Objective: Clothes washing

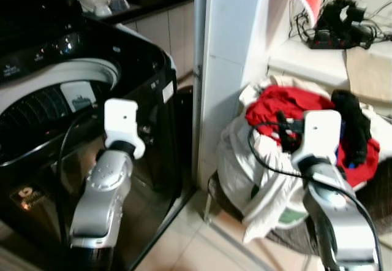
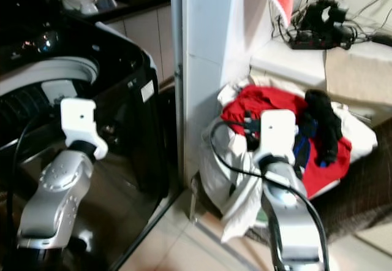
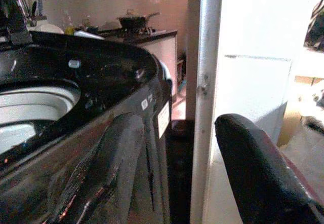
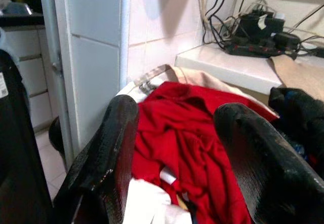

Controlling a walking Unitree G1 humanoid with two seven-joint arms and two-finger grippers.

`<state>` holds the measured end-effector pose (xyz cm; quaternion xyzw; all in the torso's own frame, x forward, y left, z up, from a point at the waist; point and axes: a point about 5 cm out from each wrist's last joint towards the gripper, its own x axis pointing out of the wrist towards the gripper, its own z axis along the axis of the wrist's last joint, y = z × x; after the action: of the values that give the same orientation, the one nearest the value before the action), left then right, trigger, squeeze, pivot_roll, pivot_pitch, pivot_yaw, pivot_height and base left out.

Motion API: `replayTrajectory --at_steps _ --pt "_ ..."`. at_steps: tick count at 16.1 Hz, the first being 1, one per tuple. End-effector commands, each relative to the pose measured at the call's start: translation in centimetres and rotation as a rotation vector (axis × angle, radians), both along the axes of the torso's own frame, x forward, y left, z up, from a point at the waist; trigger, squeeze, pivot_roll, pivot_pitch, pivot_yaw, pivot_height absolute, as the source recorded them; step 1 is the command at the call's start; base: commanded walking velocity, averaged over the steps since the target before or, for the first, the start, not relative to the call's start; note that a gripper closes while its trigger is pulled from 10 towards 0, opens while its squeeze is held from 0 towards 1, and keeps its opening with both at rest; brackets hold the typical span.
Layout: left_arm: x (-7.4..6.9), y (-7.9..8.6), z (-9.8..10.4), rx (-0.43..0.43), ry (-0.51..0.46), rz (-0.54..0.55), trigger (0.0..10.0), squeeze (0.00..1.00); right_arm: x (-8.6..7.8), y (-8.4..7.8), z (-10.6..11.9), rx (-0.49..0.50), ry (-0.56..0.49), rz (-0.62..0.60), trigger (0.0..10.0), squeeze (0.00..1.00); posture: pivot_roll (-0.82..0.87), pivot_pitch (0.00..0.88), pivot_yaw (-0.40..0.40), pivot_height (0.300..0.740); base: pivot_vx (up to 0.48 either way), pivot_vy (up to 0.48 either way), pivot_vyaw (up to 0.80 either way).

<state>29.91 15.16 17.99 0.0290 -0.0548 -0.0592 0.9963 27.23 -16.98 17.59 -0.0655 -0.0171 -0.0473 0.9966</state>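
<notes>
Red cloth garment [image 4: 190, 133], crumpled, lying on top of a heap of laundry in a basket [image 1: 220, 198] on the tiled floor, to the right of a white tiled pillar [image 1: 229, 56]; white cloth [image 1: 263, 191] spills over the basket's front, and a black garment [image 1: 355, 124] lies on the red one at its right. Right gripper [image 4: 177, 148]: two black fingers spread wide apart, holding nothing, poised just above the red garment with the cloth seen between them. Black top-loading washing machine [image 1: 147, 68], lid up, white drum rim [image 3: 35, 100] exposed, stands left of the pillar. Left gripper [image 3: 177, 173]: fingers likewise wide apart and empty, beside the machine's right front corner. White ledge [image 4: 228, 64] behind the basket carries a black power strip with tangled cables [image 4: 258, 34].
</notes>
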Motion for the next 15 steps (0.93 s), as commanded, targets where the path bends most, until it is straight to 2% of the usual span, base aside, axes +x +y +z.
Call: replayTrajectory --at_steps 1,7,15 --pt "0.06 0.01 0.54 0.005 -0.019 -0.008 10.0 0.0 -0.12 -0.02 0.04 0.004 -0.012 0.0 10.0 0.0 -0.07 0.0 0.008 0.74 0.341 0.0 0.0" --pt "0.08 -0.26 0.42 0.0 -0.008 -0.028 10.0 0.0 -0.42 -0.09 -0.16 0.006 -0.007 -0.01 10.0 0.0 -0.07 0.0 0.018 0.74 0.361 0.0 0.0" --pt "-0.3 0.19 0.44 -0.003 -0.01 -0.004 10.0 0.0 -0.14 0.24 -0.15 0.004 -0.003 0.02 10.0 0.0 -0.06 0.0 -0.009 0.74 0.37 0.0 0.0"
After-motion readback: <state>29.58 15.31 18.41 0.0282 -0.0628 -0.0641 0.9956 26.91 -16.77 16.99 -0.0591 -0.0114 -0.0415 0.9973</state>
